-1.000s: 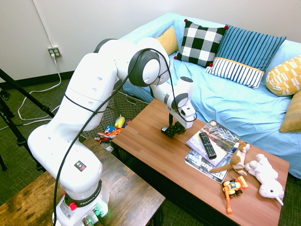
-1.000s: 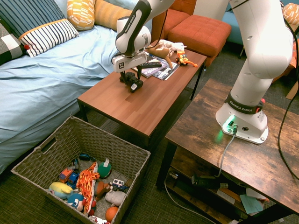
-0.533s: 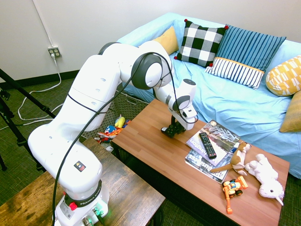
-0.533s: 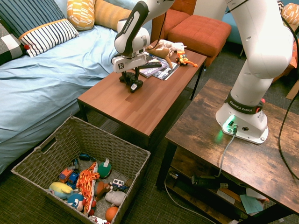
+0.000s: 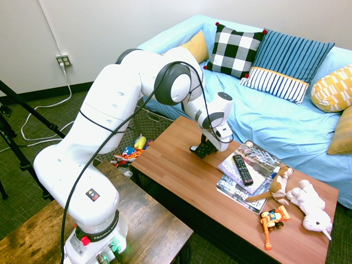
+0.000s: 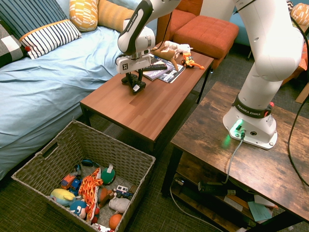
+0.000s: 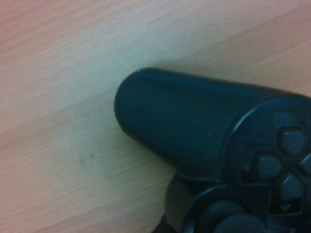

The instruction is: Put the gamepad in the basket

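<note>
The dark gamepad (image 7: 214,160) lies on the wooden coffee table (image 5: 181,179), near the edge facing the sofa. In the wrist view one handle horn and the direction pad fill the picture from very close. My gripper (image 5: 204,148) points down and holds the gamepad (image 6: 131,82), low over the table (image 6: 145,108); the exterior views show the gamepad between its fingers. The large wicker basket (image 6: 113,141) stands on the floor beyond the table's end, well away from the gripper (image 6: 133,84). A part of the basket (image 5: 144,122) shows behind the arm.
A black remote (image 5: 242,169) lies on magazines (image 5: 247,184) just beside the gamepad. Stuffed animals (image 5: 308,204) and an orange toy (image 5: 273,218) sit at the table's far end. Several toys (image 6: 91,188) fill the basket's floor. The blue sofa (image 6: 53,82) runs along the table.
The gripper has shifted a little along the table toward the sofa side and turned slightly, staying low at the gamepad. The gamepad has shifted slightly with it; nothing else has moved.
</note>
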Tool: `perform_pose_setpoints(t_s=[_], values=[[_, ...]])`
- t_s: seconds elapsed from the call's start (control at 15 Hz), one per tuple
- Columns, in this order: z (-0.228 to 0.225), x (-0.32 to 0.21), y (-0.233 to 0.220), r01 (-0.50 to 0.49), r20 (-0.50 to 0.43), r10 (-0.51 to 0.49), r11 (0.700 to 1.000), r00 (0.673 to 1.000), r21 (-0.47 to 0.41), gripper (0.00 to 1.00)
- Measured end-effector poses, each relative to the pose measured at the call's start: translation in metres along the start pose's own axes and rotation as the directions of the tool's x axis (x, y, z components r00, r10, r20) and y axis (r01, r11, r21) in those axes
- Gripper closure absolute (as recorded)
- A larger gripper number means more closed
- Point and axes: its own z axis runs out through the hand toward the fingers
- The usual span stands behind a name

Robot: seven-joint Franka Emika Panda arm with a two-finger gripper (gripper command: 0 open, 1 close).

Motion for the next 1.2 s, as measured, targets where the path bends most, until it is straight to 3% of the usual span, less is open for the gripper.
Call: perform_pose_setpoints(t_s=[0.27, 0.47, 0.67, 1.0, 1.2], values=[[-0.062, -0.038, 0.004, 0.075, -0.045, -0.072, 0.995, 0.996, 0.060, 1.00], [-0.111, -0.130, -0.004, 0.194, -0.112, -0.185, 0.978, 0.976, 0.071, 1.00], [-0.135, -0.242, -0.015, 0.306, -0.201, -0.291, 0.951, 0.935, 0.049, 1.00], [-0.102, -0.403, -0.030, 0.461, -0.242, -0.448, 0.887, 0.861, -0.004, 1.00], [-0.031, -0.441, -0.053, 0.508, -0.214, -0.510, 0.859, 0.833, -0.070, 1.00]])
